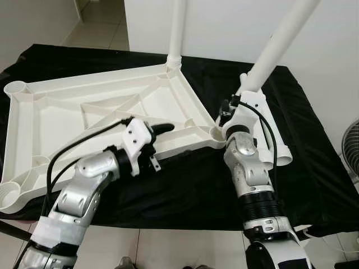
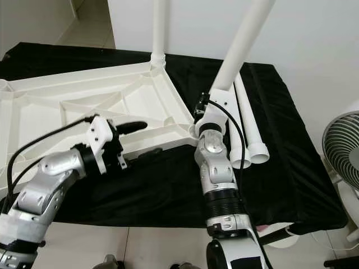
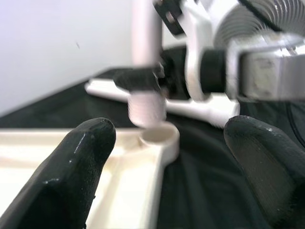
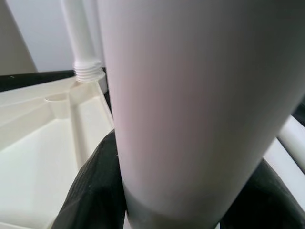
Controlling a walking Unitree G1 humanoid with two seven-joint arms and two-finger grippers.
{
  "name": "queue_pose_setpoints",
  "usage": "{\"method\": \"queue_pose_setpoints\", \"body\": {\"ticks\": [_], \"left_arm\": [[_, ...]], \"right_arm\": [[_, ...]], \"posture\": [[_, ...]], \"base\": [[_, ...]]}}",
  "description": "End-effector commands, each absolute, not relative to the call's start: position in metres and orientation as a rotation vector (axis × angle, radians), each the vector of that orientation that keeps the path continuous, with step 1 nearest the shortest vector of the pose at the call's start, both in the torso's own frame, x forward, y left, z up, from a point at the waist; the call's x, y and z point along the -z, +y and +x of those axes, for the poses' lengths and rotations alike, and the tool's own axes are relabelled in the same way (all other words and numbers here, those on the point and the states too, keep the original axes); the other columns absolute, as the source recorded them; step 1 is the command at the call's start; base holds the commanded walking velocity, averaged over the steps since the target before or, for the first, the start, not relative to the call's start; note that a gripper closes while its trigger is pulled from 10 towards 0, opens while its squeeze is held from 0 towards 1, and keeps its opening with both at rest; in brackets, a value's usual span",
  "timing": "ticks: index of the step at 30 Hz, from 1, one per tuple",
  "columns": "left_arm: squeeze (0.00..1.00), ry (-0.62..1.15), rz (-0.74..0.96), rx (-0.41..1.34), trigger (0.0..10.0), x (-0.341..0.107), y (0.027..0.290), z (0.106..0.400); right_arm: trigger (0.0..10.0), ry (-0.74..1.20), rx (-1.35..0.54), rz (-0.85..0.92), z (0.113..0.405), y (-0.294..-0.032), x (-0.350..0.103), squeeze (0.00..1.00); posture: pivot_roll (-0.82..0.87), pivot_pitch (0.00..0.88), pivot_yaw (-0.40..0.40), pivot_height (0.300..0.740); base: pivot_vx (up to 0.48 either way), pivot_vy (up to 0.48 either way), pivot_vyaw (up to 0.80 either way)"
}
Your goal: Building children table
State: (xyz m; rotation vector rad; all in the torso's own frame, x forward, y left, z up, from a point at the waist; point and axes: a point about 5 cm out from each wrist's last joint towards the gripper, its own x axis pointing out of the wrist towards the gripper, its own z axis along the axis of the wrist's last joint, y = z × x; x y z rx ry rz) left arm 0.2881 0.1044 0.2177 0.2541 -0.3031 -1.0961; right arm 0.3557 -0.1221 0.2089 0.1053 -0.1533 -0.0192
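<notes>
Nearest, the left gripper [image 1: 160,130] hovers with fingers spread and empty over the near rim of the upturned tabletop [image 1: 67,112] on the black cloth [image 1: 185,196]. At its three o'clock, the right gripper [image 1: 233,109] is clamped around a leg [image 1: 275,56], which leans toward one o'clock with its lower end just above the corner socket [image 3: 159,135]. Farther back, at twelve o'clock, another leg [image 1: 177,28] stands upright in the far corner.

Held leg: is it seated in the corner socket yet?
Not yet. The leg hangs tilted just above the socket, in the right gripper.
</notes>
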Motion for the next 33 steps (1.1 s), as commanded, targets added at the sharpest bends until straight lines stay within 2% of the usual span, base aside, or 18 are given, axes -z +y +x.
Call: {"method": "queue_pose_setpoints", "body": {"ticks": [1, 5, 15, 18, 19, 33], "left_arm": [[0.0, -0.345, 0.209, 1.091, 10.0, -0.232, 0.1, 0.291], [0.0, -0.395, 0.127, 1.118, 10.0, -0.25, 0.089, 0.293], [0.0, -0.431, 0.095, 1.157, 10.0, -0.27, 0.06, 0.3], [0.0, -0.431, 0.095, 1.157, 10.0, -0.27, 0.06, 0.3], [0.0, -0.409, 0.127, 1.13, 10.0, -0.276, 0.048, 0.308], [0.0, -0.295, 0.19, 1.019, 10.0, -0.279, 0.035, 0.33]], "right_arm": [[10.0, -0.132, -0.102, 0.07, 0.356, -0.125, -0.213, 0.0], [10.0, -0.1, -0.21, 0.001, 0.356, -0.134, -0.21, 0.0], [10.0, -0.102, -0.375, -0.17, 0.353, -0.137, -0.21, 0.0], [10.0, -0.102, -0.375, -0.17, 0.353, -0.137, -0.21, 0.0], [10.0, -0.085, -0.449, -0.226, 0.35, -0.136, -0.211, 0.0], [10.0, -0.065, -0.598, -0.332, 0.345, -0.133, -0.209, 0.0]], "posture": [[0.17, 0.079, -0.071, 0.74], [0.17, 0.075, -0.068, 0.74], [0.17, 0.069, -0.069, 0.74], [0.17, 0.069, -0.069, 0.74], [0.17, 0.065, -0.065, 0.74], [0.17, 0.054, -0.062, 0.74]], "base": [[0.0, 0.0, 0.0], [0.0, 0.0, 0.0], [0.0, 0.0, 0.0], [0.0, 0.0, 0.0], [0.0, 0.0, 0.0], [0.0, 0.0, 0.0]]}}
